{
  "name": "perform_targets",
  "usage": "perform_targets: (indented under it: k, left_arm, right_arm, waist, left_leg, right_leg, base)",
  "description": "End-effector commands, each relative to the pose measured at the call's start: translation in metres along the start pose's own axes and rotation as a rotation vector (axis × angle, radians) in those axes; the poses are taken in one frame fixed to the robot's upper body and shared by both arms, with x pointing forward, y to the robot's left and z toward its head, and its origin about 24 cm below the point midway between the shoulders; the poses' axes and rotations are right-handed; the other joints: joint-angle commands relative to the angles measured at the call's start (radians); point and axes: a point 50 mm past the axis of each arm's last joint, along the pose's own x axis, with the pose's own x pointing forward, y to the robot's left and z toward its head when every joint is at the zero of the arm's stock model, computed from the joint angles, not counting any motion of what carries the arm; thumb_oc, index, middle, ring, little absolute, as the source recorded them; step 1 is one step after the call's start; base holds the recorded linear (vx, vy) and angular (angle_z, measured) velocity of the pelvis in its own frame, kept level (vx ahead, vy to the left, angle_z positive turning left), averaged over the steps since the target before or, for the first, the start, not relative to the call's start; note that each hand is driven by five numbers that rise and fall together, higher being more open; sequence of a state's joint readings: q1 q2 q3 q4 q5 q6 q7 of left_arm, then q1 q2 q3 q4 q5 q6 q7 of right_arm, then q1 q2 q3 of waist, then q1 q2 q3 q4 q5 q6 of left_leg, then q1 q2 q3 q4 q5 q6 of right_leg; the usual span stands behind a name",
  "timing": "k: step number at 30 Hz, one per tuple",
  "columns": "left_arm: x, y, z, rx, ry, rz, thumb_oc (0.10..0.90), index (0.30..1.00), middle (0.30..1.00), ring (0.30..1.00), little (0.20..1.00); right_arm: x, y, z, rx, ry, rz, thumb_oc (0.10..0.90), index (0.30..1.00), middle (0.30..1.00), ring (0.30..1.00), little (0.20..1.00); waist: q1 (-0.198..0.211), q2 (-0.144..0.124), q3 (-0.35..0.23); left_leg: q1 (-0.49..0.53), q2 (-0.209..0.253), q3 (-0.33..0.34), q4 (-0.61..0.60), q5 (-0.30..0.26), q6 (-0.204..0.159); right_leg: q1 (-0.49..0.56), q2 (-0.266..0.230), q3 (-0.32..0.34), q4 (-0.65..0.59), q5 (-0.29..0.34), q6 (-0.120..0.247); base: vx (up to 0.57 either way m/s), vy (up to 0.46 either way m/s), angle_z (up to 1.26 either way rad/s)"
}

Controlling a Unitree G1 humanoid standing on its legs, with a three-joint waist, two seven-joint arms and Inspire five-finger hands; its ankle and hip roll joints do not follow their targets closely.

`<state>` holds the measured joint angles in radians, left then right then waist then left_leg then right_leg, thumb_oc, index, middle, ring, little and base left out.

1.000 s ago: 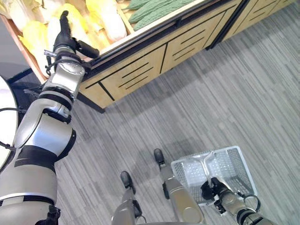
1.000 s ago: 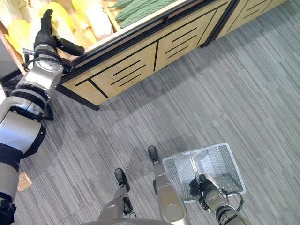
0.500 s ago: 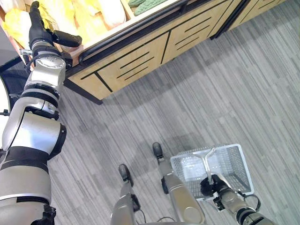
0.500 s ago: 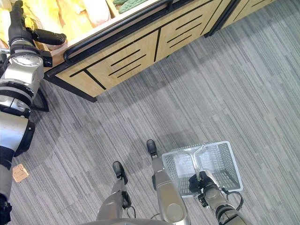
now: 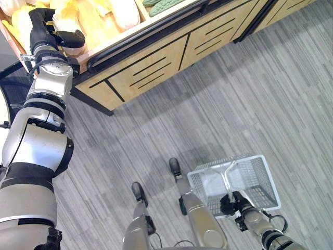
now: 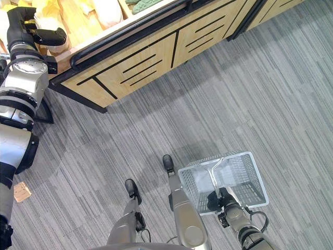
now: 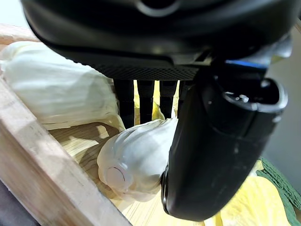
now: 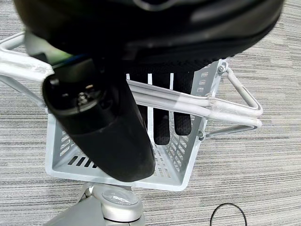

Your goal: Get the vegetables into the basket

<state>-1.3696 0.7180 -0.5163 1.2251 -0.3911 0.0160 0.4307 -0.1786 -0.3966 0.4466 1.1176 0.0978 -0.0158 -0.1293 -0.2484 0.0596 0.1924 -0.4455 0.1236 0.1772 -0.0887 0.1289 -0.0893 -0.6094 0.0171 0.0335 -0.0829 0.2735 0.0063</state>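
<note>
At the upper left of the head views the left hand [image 5: 46, 32] reaches into a wooden produce bin [image 5: 156, 57], its fingers [image 7: 143, 96] curled over a pale cabbage [image 7: 136, 157] with the thumb on the near side; how firmly it grips cannot be told. Other cabbages [image 5: 106, 13] are cut off by the top edge. At the lower right the right hand [image 6: 221, 200] has its fingers wrapped round the handle [image 8: 188, 101] of the light grey plastic basket [image 5: 260, 179], above the grey floor [image 5: 234, 104].
</note>
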Motion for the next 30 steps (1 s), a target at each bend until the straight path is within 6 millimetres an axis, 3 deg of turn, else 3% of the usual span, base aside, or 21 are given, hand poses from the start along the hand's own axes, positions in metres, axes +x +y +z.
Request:
perform_targets:
  k: [1, 12, 18, 30]
  left_arm:
    - [0.011, 0.033, 0.012, -0.008, 0.002, 0.109, 0.400, 0.300, 0.300, 0.300, 0.300]
    - [0.007, 0.018, 0.051, -0.005, -0.160, 0.073, 0.400, 0.300, 0.300, 0.300, 0.300]
    - [0.008, 0.022, 0.058, 0.010, -0.192, 0.070, 0.400, 0.300, 0.300, 0.300, 0.300]
    - [0.009, 0.024, 0.047, 0.058, -0.180, 0.049, 0.400, 0.300, 0.300, 0.300, 0.300]
  right_arm:
    - [-0.012, 0.005, -0.044, 0.008, 0.122, 0.018, 0.400, 0.300, 0.300, 0.300, 0.300]
    - [-0.018, 0.007, -0.065, 0.001, 0.192, 0.036, 0.400, 0.300, 0.300, 0.300, 0.300]
    - [-0.019, 0.010, -0.070, 0.010, 0.216, 0.053, 0.400, 0.300, 0.300, 0.300, 0.300]
    - [-0.025, 0.019, -0.083, 0.014, 0.275, 0.088, 0.400, 0.300, 0.300, 0.300, 0.300]
  waist:
    - [-0.010, -0.040, -0.002]
    - [0.004, -0.037, -0.056]
    - [0.003, -0.031, -0.080]
    - [0.014, -0.025, -0.138]
  left_leg:
    - [0.086, 0.002, -0.052, 0.001, -0.050, -0.086]
    - [0.206, 0.003, -0.052, 0.001, -0.075, -0.088]
    - [0.260, -0.004, -0.053, 0.001, -0.080, -0.088]
    - [0.340, -0.014, -0.054, 0.001, -0.099, -0.077]
  right_leg:
    - [0.084, -0.052, -0.026, -0.004, -0.085, 0.139]
    - [0.207, -0.058, -0.042, -0.004, -0.121, 0.140]
    - [0.264, -0.070, -0.057, -0.004, -0.134, 0.144]
    - [0.358, -0.081, -0.064, -0.004, -0.154, 0.155]
  base:
    - [0.00, 0.000, 0.00]
    - [0.03, -0.002, 0.01]
    - [0.04, 0.020, 0.06]
    - [0.04, 0.020, 0.04]
